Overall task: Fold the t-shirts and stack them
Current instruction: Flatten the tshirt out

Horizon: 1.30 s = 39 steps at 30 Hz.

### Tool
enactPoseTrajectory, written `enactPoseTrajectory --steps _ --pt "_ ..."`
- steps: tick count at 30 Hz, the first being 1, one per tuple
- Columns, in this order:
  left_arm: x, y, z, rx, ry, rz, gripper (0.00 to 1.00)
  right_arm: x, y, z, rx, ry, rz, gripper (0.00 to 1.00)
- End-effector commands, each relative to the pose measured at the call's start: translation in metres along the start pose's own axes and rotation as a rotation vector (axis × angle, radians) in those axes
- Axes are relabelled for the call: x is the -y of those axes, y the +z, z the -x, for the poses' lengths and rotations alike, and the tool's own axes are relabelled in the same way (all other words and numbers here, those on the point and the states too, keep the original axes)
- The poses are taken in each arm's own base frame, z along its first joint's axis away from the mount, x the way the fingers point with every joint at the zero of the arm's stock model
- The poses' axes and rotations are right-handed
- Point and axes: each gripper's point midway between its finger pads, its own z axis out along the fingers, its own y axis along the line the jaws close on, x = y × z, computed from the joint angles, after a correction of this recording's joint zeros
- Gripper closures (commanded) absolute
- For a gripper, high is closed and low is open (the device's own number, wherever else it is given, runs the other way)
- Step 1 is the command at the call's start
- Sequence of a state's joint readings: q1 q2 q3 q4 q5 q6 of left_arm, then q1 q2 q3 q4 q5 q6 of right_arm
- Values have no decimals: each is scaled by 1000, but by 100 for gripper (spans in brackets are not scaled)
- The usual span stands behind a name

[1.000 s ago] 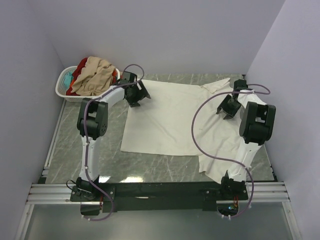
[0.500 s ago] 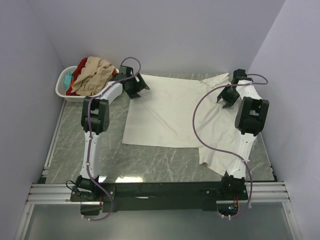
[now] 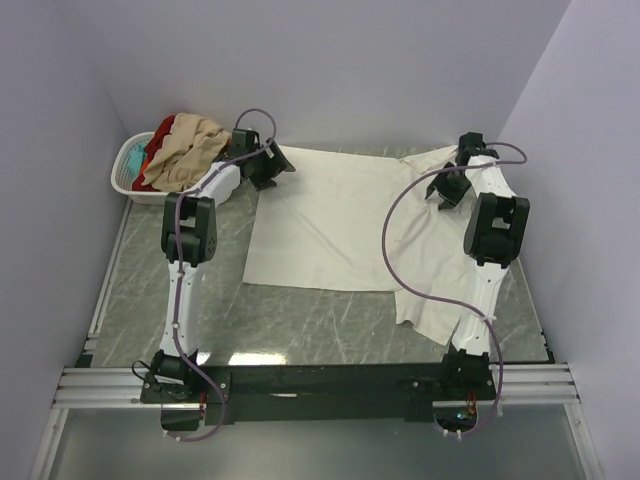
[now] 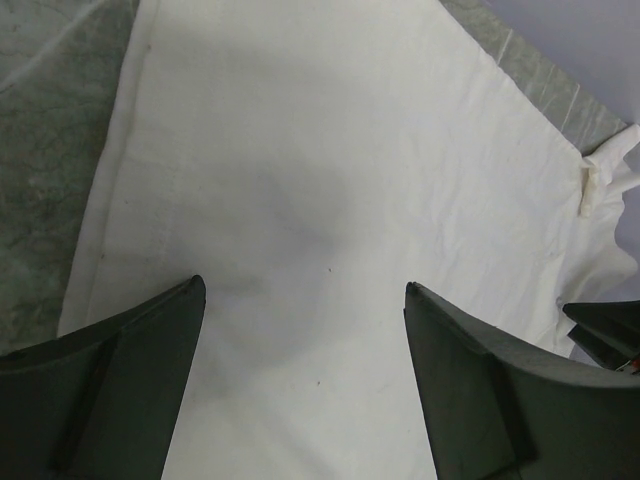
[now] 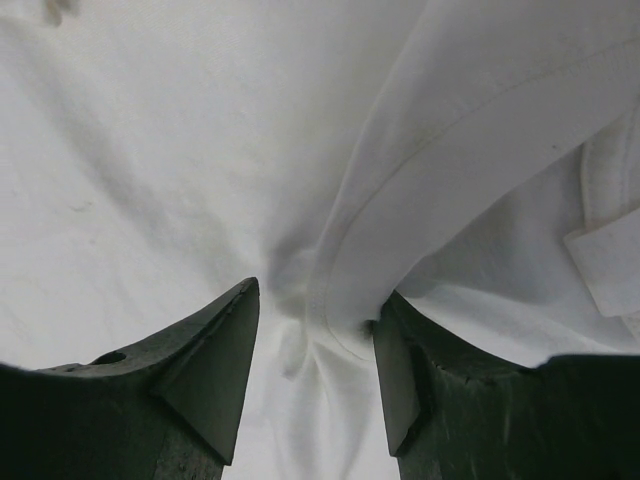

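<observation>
**Cream-white t-shirt [image 3: 330, 225] half spread on the table [image 3: 300, 320], both grippers at its far edge, neither one holding cloth**

Nearest the bases, the shirt's right side lies rumpled and doubled, so a fold begun now would likely trap those creases. Farther out, the right gripper [image 5: 318, 295], jaws apart, straddles a raised ridge of cloth. Closing there may pinch two layers at once and drag the shirt askew. The left gripper [image 4: 300, 290] hangs wide open over the far left corner, where it could miss the thin hem or scrape the tabletop. Farthest back, the tan t-shirt [image 3: 190, 150] and the others are heaped in the laundry basket [image 3: 125, 165], just beside the left arm, which might snag them.
</observation>
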<state>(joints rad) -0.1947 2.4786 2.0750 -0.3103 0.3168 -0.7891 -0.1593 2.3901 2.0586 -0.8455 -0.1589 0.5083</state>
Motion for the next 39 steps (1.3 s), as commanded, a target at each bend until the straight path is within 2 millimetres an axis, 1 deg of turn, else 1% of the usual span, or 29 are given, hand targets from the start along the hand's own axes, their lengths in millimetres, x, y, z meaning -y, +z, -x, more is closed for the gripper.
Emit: enactPoseTrajectory --steps 1,2,3,4,5,6,7,8,9,10,11,12,13,14,15,16,17,18,19,20,21,22,23,24,26,28,32,36,39 --pt "65 -49 35 122 124 -110 14 -32 -47 18 86 -20 109 44" --pt "74 -66 36 135 139 -110 14 -37 -53 19 101 -28 123 44" --pt "75 -74 36 153 152 -85 14 -41 -67 23 127 -33 139 44" --pt "80 -81 29 155 190 -70 15 -42 -74 24 135 -33 140 44" --pt "69 -85 16 138 200 -23 16 -42 -79 24 142 -38 144 44" --pt "73 -105 10 156 233 24 17 -47 -93 26 164 -45 159 44" --pt "67 -112 2 153 246 68 18 -45 -95 22 159 -47 157 44" --pt "44 -114 -20 108 249 141 19 -45 -100 20 162 -53 163 44" --pt "44 -134 -28 109 263 170 20 -48 -113 21 183 -62 177 44" --pt "36 -141 -40 113 273 225 23 -44 -114 14 173 -65 172 44" --pt "20 -155 -58 91 267 268 24 -45 -126 13 191 -72 182 44" --pt "11 -162 -68 82 263 293 26 -44 -130 10 195 -75 186 44" --pt "4 -169 -81 72 249 313 30 -38 -127 -1 174 -75 174 44" --pt "-23 -174 -101 41 241 375 32 -37 -130 -4 179 -78 178 44" --pt "-20 -191 -103 68 218 370 34 -38 -144 -6 201 -82 193 44" --pt "-29 -199 -112 62 206 390 38 -30 -138 -20 172 -79 180 44" --pt "-41 -212 -122 66 194 413 40 -31 -150 -22 194 -84 197 44" --pt "-46 -219 -127 69 175 422 45 -29 -152 -28 192 -87 200 44" --pt "-61 -225 -139 52 166 450 48 -21 -146 -42 165 -87 187 44" --pt "-60 -235 -138 78 159 445 50 -19 -147 -46 167 -90 189 44" --pt "-64 -240 -142 80 142 450 52 -19 -155 -50 180 -95 201 44" --pt "-75 -243 -151 68 137 473 52 -13 -149 -62 153 -95 190 44" --pt "-77 -249 -153 72 130 477 53 -12 -154 -66 164 -97 199 44" --pt "-81 -250 -157 63 128 481 54 -7 -150 -75 145 -97 190 44" --pt "-87 -251 -167 39 123 485 55 -4 -154 -82 148 -105 194 44" --pt "-95 -251 -175 18 110 501 57 1 -153 -89 140 -109 188 44" --pt "-109 -252 -182 4 94 552 58 5 -158 -97 143 -114 190 44" --pt "-111 -245 -188 -12 73 543 59 8 -156 -103 134 -117 188 44" --pt "-116 -240 -194 -35 68 553 59 8 -157 -103 136 -120 190 44"
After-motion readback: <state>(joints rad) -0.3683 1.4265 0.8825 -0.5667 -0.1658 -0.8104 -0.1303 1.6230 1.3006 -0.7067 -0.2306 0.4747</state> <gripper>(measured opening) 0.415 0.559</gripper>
